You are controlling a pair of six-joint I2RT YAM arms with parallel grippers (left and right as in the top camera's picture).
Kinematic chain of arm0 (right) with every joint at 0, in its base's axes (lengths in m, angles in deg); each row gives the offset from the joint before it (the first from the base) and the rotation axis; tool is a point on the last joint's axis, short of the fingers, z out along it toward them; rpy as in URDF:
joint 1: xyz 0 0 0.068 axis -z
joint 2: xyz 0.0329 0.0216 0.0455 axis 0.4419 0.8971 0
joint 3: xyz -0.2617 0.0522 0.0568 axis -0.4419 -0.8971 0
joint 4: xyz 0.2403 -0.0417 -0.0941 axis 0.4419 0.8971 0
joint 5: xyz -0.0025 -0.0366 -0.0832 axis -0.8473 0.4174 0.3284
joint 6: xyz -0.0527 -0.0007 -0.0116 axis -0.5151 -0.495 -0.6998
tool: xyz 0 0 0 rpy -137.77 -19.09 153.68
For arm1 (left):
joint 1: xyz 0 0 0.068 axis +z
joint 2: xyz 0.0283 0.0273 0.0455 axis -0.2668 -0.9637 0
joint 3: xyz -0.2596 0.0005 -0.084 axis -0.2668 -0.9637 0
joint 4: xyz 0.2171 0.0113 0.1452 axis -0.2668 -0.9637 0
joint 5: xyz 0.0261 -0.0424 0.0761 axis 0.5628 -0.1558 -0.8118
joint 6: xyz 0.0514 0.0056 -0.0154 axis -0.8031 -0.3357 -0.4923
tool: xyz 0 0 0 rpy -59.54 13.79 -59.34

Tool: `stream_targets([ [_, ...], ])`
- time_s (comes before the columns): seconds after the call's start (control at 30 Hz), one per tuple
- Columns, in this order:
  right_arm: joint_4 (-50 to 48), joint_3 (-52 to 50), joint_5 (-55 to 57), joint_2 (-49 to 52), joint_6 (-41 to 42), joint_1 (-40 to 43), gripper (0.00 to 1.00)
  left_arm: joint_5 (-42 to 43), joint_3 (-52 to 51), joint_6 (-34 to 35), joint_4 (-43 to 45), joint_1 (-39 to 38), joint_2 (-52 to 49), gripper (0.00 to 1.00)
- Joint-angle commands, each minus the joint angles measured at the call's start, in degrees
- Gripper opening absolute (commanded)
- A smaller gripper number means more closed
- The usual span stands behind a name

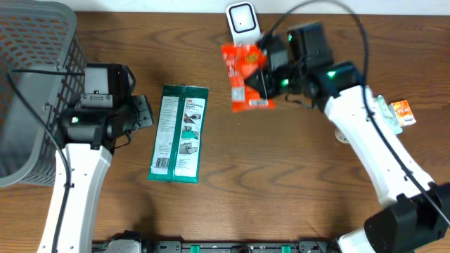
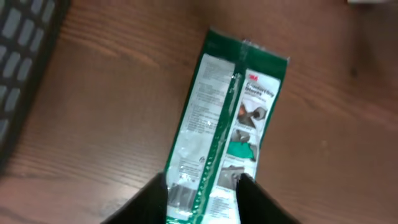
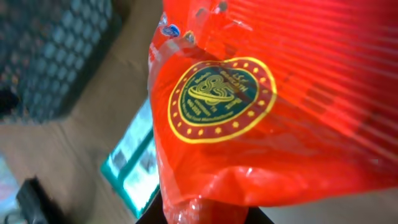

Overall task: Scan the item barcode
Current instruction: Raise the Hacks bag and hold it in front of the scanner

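Mock shop checkout: barcode scanner (image 1: 241, 20), mesh basket (image 1: 31, 42).

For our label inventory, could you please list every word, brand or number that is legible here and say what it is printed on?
"3M": red logo on the green package.
Other print and barcode on the green package: too small and blurred to read.
Round green and yellow emblem on the red packet: lettering too blurred to read.
Small packets at the right: too small to read.

The green packet (image 2: 214, 124) bears a red 3M logo (image 2: 252, 76).
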Motion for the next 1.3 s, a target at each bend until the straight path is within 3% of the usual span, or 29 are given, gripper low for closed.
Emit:
stream_targets([
  [0.0,-0.3,7.2,5.0,-1.4,-0.4,-0.5,0.01,-0.5,0.5,-0.5,0.2,-0.1,0.0,0.52],
  [0.07,-1.7,9.6,7.2,-1.4,-0.5,-0.6,0.01,-0.5,0.5,-0.5,-0.2,-0.1,-0.2,0.61],
  [0.17,-4.6,11.0,7.7,-1.4,-1.4,-0.9,0.01,-0.5,0.5,-0.5,-0.7,-0.1,-0.2,0.64],
  [0.2,-5.6,11.0,7.8,-1.4,-1.5,-1.1,0.01,-0.5,0.5,-0.5,-0.7,-0.1,-0.2,0.76],
  [0.27,-7.3,11.0,9.2,-1.4,-1.5,-1.2,0.01,-0.5,0.5,-0.5,-0.7,-0.1,-0.2,0.81],
  [0.7,-19.6,11.0,18.2,1.0,-6.2,-3.8,0.01,-0.5,0.5,-0.5,-0.7,-0.1,-0.2,0.82],
  [1.0,-38.1,11.0,28.9,11.1,-7.6,-5.3,0.01,-0.5,0.5,-0.5,-0.7,-0.1,-0.2,0.82],
  [1.27,-57.3,11.0,35.3,21.8,-15.3,-5.3,0.01,-0.5,0.5,-0.5,-0.7,-0.1,-0.2,0.82],
])
